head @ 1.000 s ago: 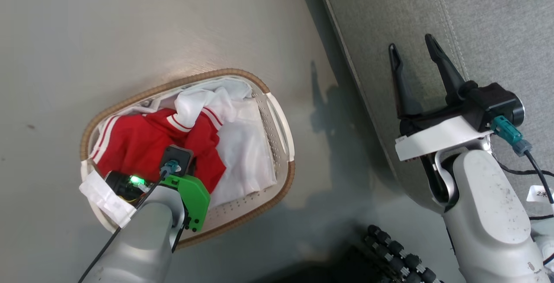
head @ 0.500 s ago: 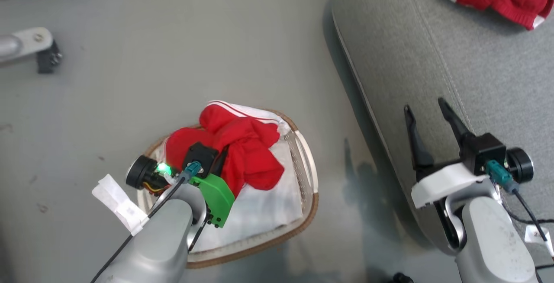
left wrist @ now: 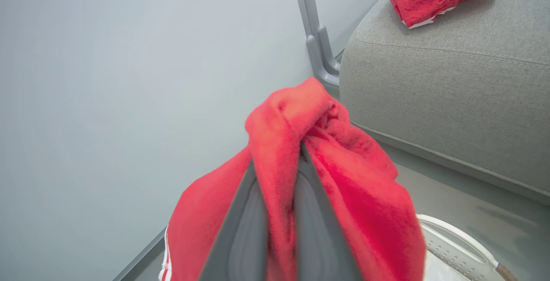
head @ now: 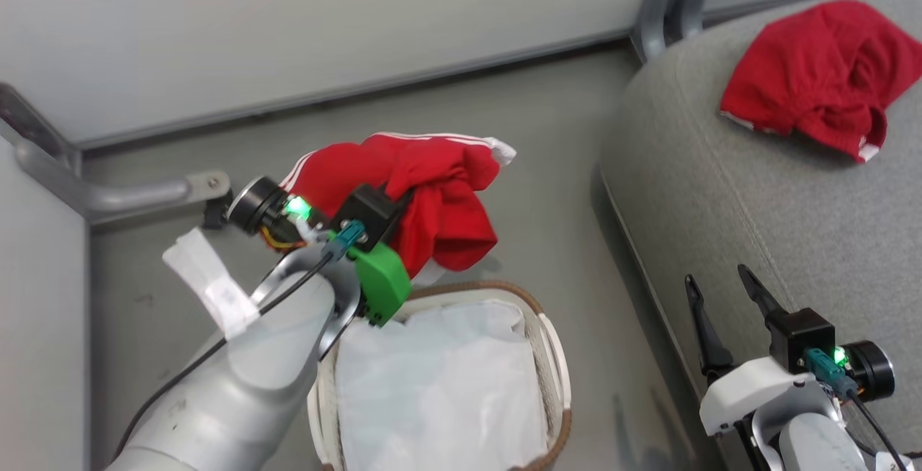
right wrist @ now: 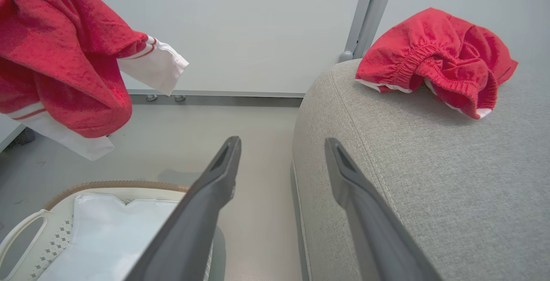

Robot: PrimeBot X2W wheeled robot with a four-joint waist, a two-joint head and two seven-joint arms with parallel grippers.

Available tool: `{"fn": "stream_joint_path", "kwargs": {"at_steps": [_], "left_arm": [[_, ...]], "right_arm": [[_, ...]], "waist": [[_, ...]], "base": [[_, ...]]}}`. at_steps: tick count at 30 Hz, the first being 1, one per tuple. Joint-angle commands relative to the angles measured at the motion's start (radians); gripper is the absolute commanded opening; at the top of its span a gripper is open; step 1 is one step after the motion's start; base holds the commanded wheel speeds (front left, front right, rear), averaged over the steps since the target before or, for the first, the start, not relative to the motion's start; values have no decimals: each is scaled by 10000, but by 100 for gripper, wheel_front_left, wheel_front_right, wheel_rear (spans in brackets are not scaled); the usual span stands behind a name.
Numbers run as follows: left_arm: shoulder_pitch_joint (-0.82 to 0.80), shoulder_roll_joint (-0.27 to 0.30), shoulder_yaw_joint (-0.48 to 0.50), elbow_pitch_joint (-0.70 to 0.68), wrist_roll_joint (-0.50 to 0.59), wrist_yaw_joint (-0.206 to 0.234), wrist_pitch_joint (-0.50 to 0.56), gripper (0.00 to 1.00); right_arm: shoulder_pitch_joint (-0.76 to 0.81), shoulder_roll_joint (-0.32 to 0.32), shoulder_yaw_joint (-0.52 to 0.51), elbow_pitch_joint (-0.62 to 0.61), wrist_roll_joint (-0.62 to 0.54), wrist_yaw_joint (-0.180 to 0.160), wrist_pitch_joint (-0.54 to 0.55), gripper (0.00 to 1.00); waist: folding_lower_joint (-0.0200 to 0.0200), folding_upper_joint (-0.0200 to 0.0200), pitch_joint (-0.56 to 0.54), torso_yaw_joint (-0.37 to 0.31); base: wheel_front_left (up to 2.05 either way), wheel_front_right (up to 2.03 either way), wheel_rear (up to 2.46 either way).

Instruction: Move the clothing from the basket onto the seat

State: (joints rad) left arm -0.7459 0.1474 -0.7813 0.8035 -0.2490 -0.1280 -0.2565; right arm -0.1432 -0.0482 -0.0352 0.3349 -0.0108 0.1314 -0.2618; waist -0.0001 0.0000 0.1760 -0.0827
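On my left gripper (left wrist: 278, 160) the fingertips are buried in the soft bright red white-striped sports garment (head: 439, 197), clamped tight on a fold. The bunch hangs in the air over the far rim of the oval white plastic basket (head: 555, 356) with the brown woven edge, itself cut off by the bottom edge. Its long run lies crosswise, white cuff pointing toward the big grey fabric sofa (head: 720, 226), where a second crumpled red garment (head: 814, 75) lies. My right gripper (head: 717, 276) stands spread wide, empty, beside the sofa.

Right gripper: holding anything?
No, the right gripper stands open and empty, at the edge of the seat.
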Motion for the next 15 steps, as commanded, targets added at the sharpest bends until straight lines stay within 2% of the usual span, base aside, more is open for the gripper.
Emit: {"fn": "stream_joint_path", "kwargs": {"at_steps": [1, 6, 15], "left_arm": [[-358, 46, -200, -151, -181, -31, 16, 0], [-1421, 215, -854, -621, -838, -24, 188, 0], [-2569, 191, -1265, -1012, -1671, -10, 240, 0]], "right_arm": [[252, -42, 1, 32, -91, -14, -49, 100], [293, -40, 121, -65, -36, -14, -49, 100], [77, -40, 546, -89, 79, -14, -49, 100]], "waist": [[1, 0, -1624, 818], [1, 0, -1986, 883], [1, 0, -2198, 873]], "base": [[0, 0, 0], [0, 0, 0], [0, 0, 0]]}}
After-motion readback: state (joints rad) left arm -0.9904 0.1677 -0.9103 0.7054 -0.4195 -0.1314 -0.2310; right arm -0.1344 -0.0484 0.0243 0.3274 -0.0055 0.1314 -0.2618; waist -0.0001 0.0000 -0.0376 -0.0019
